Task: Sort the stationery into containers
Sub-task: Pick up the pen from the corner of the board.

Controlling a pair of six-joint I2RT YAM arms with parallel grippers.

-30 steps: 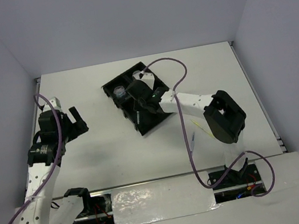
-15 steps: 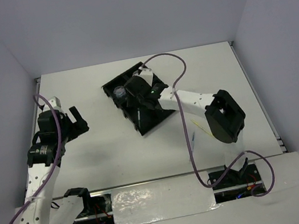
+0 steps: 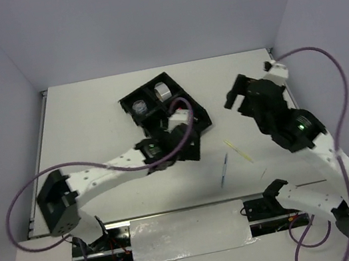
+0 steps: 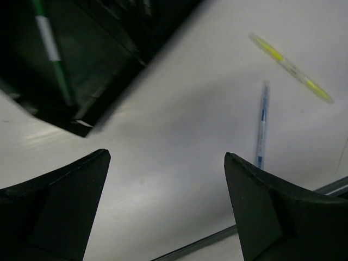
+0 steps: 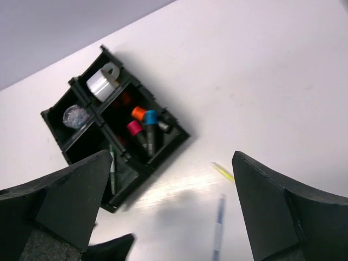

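Observation:
The black four-compartment tray (image 3: 204,120) sits mid-table. In the right wrist view the tray (image 5: 174,142) holds a beige-silver tape roll (image 5: 102,80), a glittery roll (image 5: 75,115), markers with orange (image 5: 138,113), blue (image 5: 150,122) and pink (image 5: 135,129) caps, and a green pen (image 5: 112,166). A yellow pen (image 3: 237,150) and a blue pen (image 3: 224,169) lie loose on the table right of the tray. My left gripper (image 3: 187,147) hovers open by the tray's near corner, left of both pens (image 4: 261,130). My right gripper (image 3: 239,95) hangs open and empty, high at the right.
Grey walls enclose the white table on three sides. A purple cable loops from the left arm over the tray's near side (image 3: 187,104). The left arm's links stretch across the near-left table (image 3: 101,174). A metal rail (image 3: 185,227) runs along the near edge.
The right gripper has opened, left the tray and pulled back high to the right. The left arm has swung from the far left across to the tray's near corner.

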